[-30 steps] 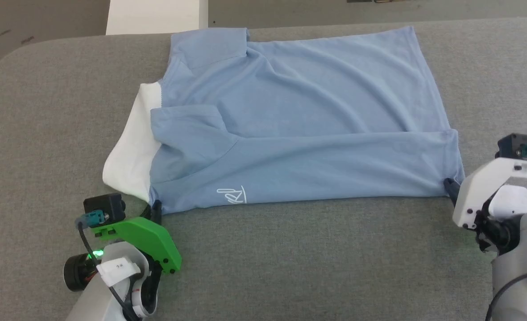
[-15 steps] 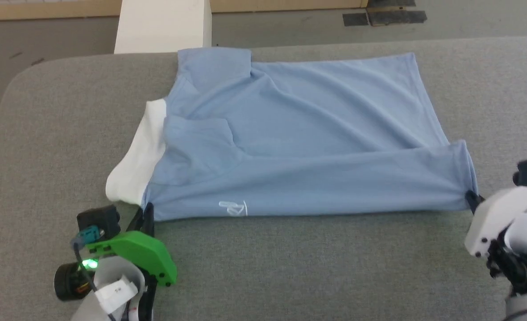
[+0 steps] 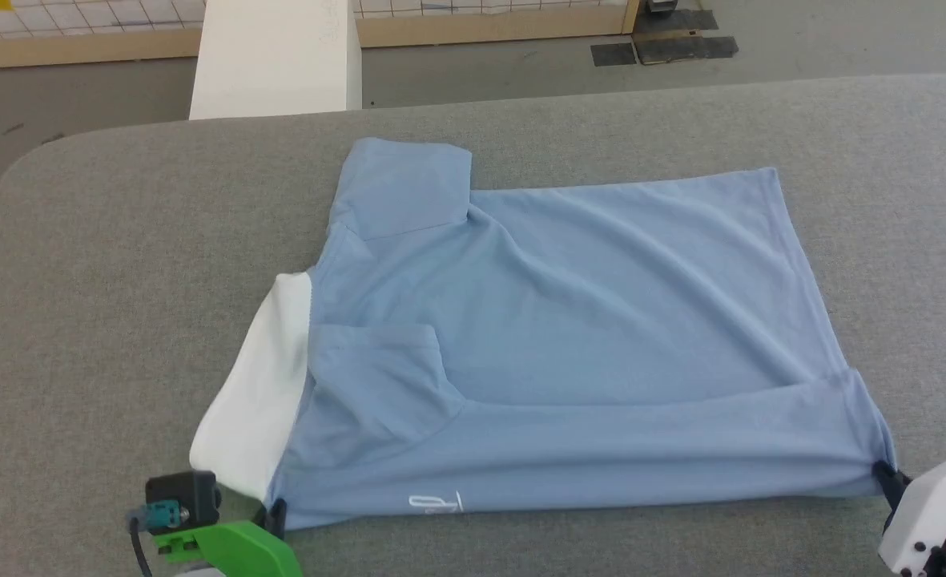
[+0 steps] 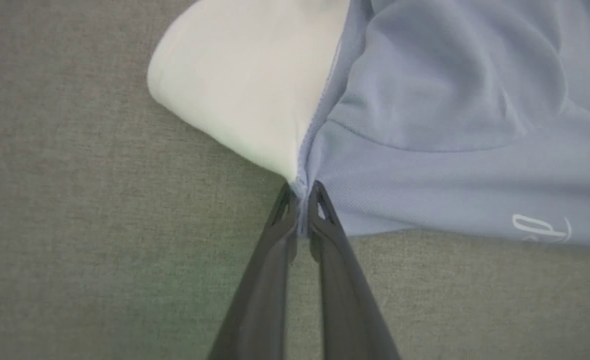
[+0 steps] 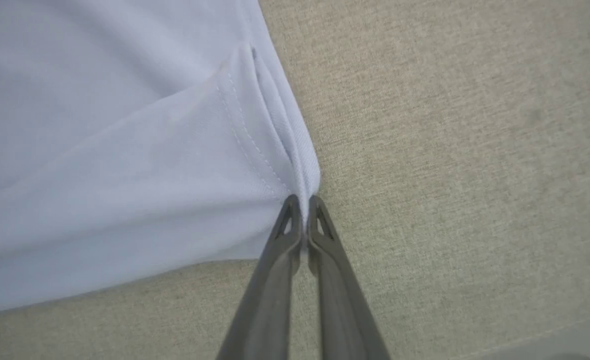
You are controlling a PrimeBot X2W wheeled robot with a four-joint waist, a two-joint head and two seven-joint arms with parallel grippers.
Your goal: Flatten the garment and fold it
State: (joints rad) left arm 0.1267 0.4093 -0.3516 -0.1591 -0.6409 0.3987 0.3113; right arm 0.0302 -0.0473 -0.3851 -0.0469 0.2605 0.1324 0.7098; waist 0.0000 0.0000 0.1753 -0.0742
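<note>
The garment (image 3: 569,336) lies spread on the grey padded table (image 3: 120,280), with a folded band along its near side. My left gripper (image 4: 300,207) is pressed together on the near-left corner, where the white collar (image 4: 245,85) meets the blue. My wrist view shows cloth nipped between the tips, while the head view gives just dark tips at the edge. My right gripper (image 5: 302,210) pinches the near-right hem corner, its stitching plain up close. The script logo (image 3: 436,503) sits near my left grip.
</note>
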